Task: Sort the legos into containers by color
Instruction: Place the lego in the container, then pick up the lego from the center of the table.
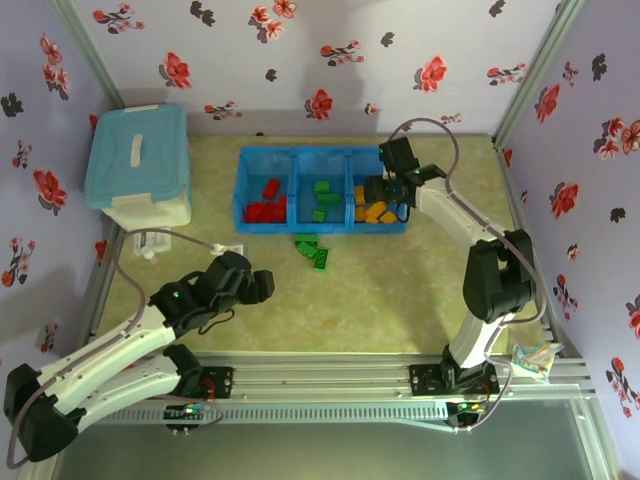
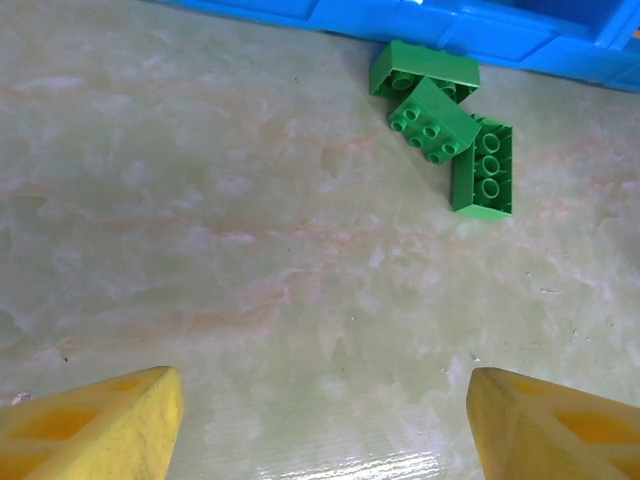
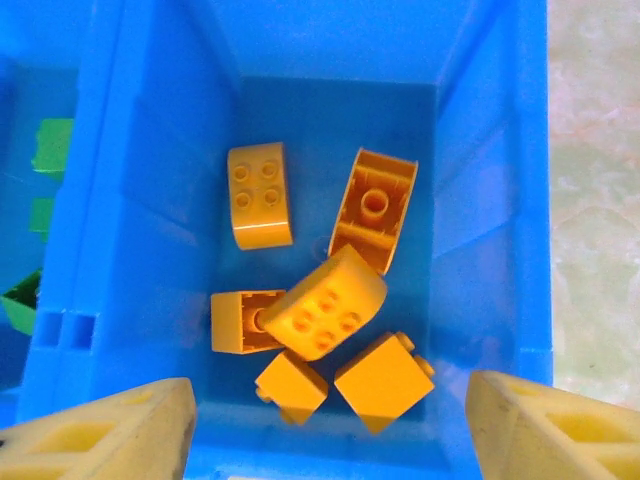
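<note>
R end effector open, empty, over tray's end compartment w/ six orange legos; L end effector open over tabletop, three green legos ahead.

Pale blue lidded box on a white base, set at the far left of the table; tabletop mottled green-beige; lilac walls printed with red and black flowers; small multicoloured packet noted at the near right.

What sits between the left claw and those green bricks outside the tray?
Nothing: in the left wrist view, bare table stretches from the left claw to the green bricks.
</note>
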{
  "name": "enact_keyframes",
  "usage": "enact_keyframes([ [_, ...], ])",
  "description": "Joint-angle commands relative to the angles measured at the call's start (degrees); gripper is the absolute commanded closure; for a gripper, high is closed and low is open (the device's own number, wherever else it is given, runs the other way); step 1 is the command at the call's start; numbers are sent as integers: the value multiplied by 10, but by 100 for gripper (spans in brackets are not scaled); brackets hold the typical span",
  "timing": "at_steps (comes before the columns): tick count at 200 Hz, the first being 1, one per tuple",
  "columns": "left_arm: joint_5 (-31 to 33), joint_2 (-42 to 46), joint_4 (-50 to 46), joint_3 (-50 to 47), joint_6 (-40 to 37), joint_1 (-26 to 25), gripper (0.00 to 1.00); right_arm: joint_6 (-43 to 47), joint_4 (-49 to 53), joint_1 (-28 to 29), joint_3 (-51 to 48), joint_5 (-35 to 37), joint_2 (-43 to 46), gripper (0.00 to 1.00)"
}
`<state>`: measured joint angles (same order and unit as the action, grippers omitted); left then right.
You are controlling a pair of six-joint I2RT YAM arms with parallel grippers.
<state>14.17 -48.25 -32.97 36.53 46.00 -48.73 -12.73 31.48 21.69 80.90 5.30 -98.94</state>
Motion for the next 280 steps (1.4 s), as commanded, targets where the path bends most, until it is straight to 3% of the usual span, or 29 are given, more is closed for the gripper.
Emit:
enact_keyframes([
  [1,-14,-21,21,18,-23,3,25,-25,-32,3,-59,-28,67,30],
  [54,-61,-136,82,53,-40,3,23,-55,-92,12,-217,-49,206,32],
  [113,-89,-317,130,132,-54,-11,24,-83,-109,14,-310,-50,310,33],
  [178,-74,-508,94,265,-59,-15,27,-94,-115,14,-359,-50,362,35],
  [210,-64,-562,75,311,-66,-23,28,-99,-120,14,-379,-41,379,37],
  [280,-27,-658,19,409,-83,-39,41,-105,-127,14,-400,-33,398,40],
])
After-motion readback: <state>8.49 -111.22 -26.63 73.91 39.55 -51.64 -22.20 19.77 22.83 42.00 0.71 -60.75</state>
